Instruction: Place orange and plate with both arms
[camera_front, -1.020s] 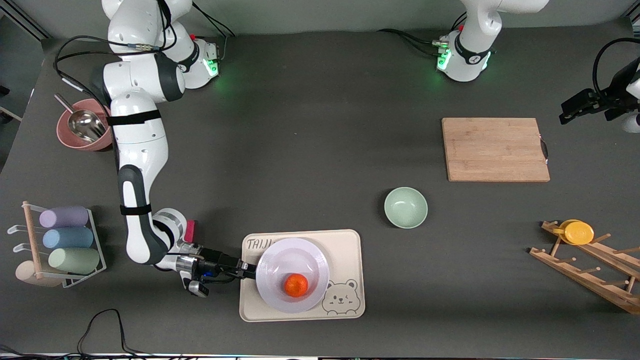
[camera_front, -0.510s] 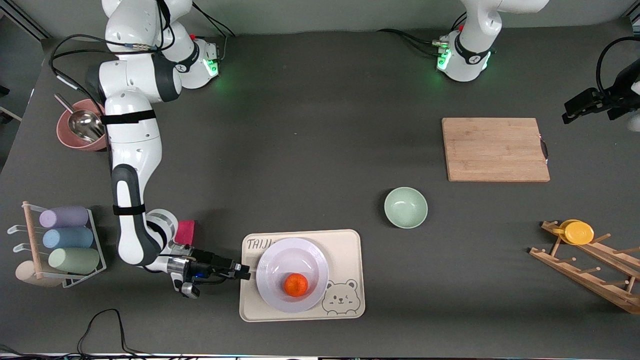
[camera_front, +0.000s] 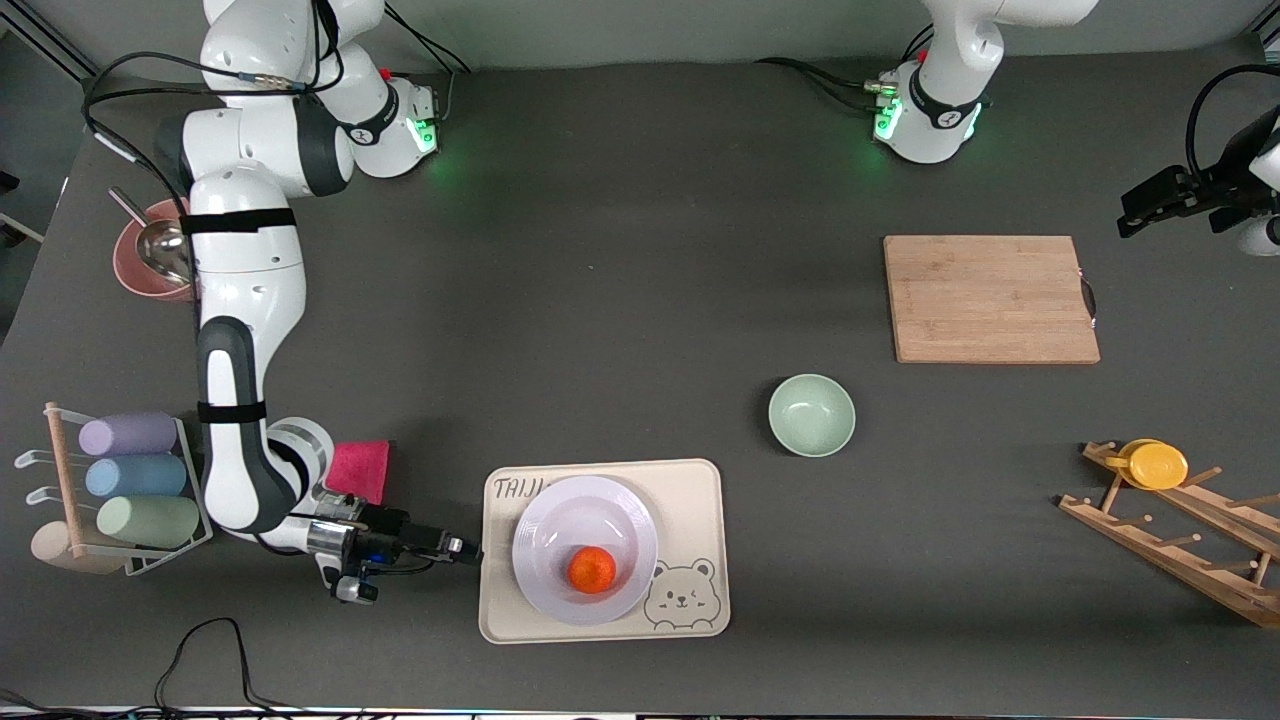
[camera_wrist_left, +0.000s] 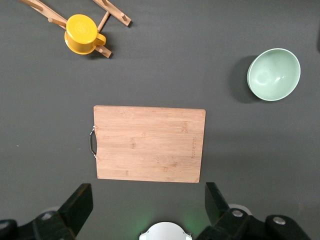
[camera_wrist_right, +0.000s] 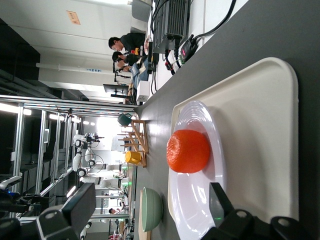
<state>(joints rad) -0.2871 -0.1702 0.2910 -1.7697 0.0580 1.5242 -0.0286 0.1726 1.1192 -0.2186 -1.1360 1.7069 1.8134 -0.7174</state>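
Plate (camera_front: 585, 549) apart from right fingers (camera_front: 462, 547), spread.

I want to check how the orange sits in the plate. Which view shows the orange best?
The right wrist view: the orange fills more of the picture, seen side-on, resting in the plate. The front view shows it small from above. The left wrist view does not show it.
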